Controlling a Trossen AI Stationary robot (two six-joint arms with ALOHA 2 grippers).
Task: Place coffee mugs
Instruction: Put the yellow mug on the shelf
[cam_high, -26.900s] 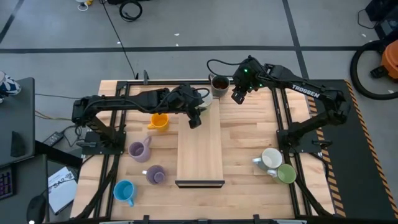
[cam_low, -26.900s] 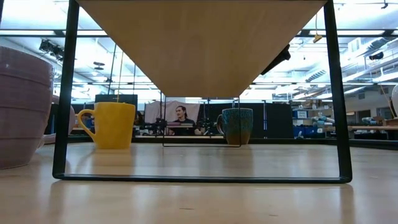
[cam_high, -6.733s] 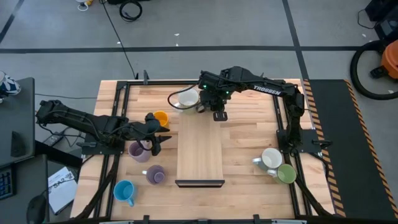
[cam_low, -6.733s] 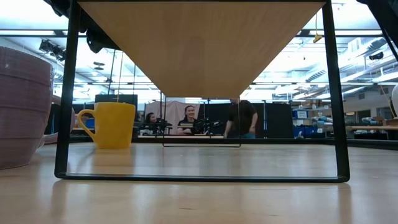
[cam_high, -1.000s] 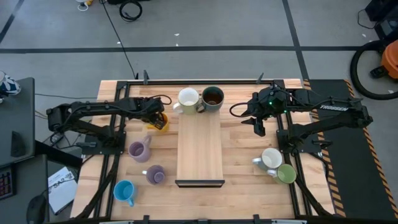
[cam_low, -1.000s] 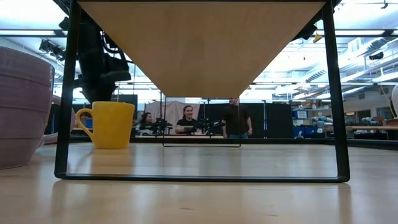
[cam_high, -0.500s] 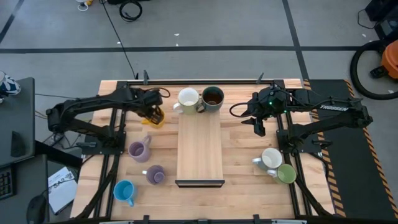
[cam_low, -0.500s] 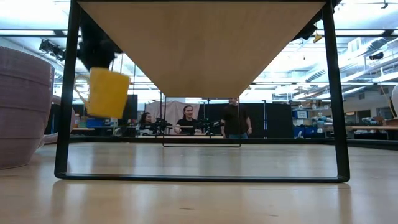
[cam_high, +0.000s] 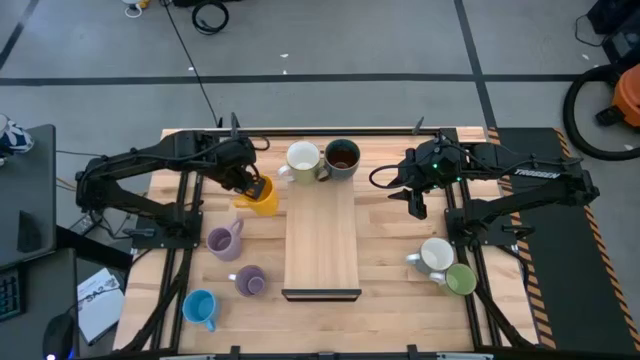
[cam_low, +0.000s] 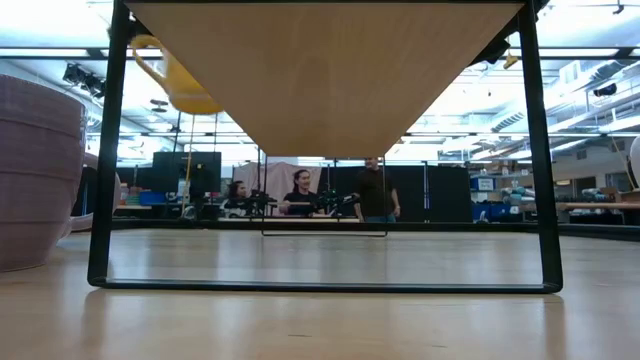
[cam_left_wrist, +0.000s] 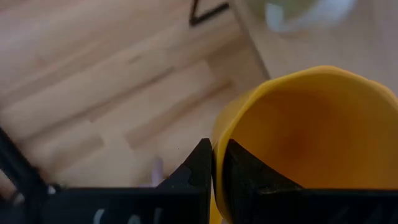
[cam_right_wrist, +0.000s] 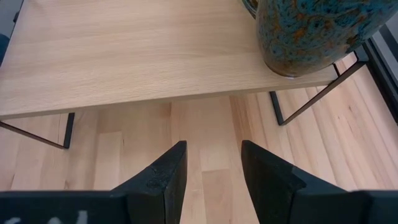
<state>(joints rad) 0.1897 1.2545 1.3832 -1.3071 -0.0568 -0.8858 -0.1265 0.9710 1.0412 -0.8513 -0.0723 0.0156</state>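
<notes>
An orange mug (cam_high: 263, 199) hangs in the air left of the wooden shelf (cam_high: 322, 245), with my left gripper (cam_high: 254, 187) shut on it. In the low view the orange mug (cam_low: 186, 82) shows high up and tilted. A white mug (cam_high: 301, 158) and a dark grey mug (cam_high: 342, 157) stand on the shelf's far end. My right gripper (cam_high: 415, 204) hovers open to the right of the shelf with nothing between its fingers (cam_right_wrist: 166, 171); the dark grey mug (cam_right_wrist: 311, 31) is ahead of it. My left gripper pinches the orange mug's wall at the rim (cam_left_wrist: 219, 140), one finger (cam_left_wrist: 244, 171) inside the mug and the other outside. The fingers come from above, slanting from the table's left. The mug is lifted clear of the table and tilted, hanging below the fingers.
Two lavender mugs (cam_high: 222, 240) (cam_high: 249, 281) and a light blue mug (cam_high: 199, 307) stand on the table's near left. A white mug (cam_high: 436, 253) and a green mug (cam_high: 460, 279) stand at the near right. People show in the room beyond the table.
My left gripper has risen with the orange mug, which stood on the table a second ago and now hangs high and tilted, clear of the table. It has also shifted a little toward the shelf.
</notes>
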